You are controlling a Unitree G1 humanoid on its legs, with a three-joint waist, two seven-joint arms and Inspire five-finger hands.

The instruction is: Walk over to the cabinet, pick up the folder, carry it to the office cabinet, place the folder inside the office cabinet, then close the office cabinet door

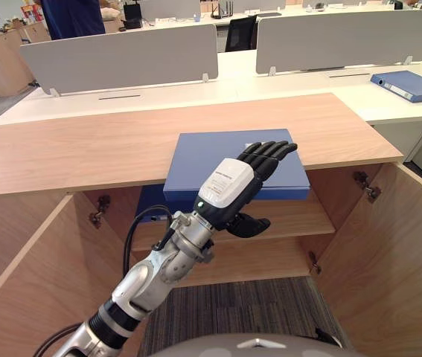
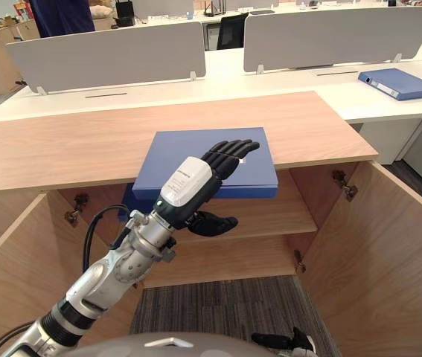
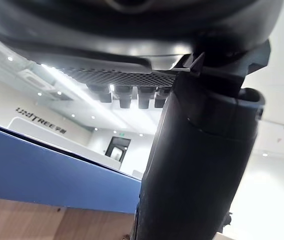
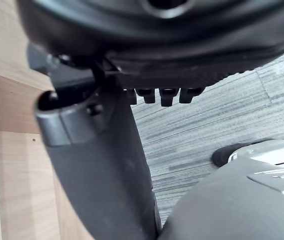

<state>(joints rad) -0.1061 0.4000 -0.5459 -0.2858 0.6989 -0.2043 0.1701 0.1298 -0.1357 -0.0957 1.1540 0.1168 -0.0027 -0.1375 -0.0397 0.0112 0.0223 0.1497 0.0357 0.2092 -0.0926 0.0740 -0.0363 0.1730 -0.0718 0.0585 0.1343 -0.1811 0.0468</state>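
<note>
Left hand [image 1: 229, 190] resting straight-fingered on blue folder [image 1: 203, 163], thumb hanging below its overhanging edge | cabinet [image 1: 62, 156] standing open | right hand [image 4: 96, 165] hanging relaxed, empty

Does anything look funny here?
The folder sticks out past the front edge of the cabinet, overhanging its open inside. The left hand has its fingers over the folder and its thumb below. Nothing else looks odd.
</note>
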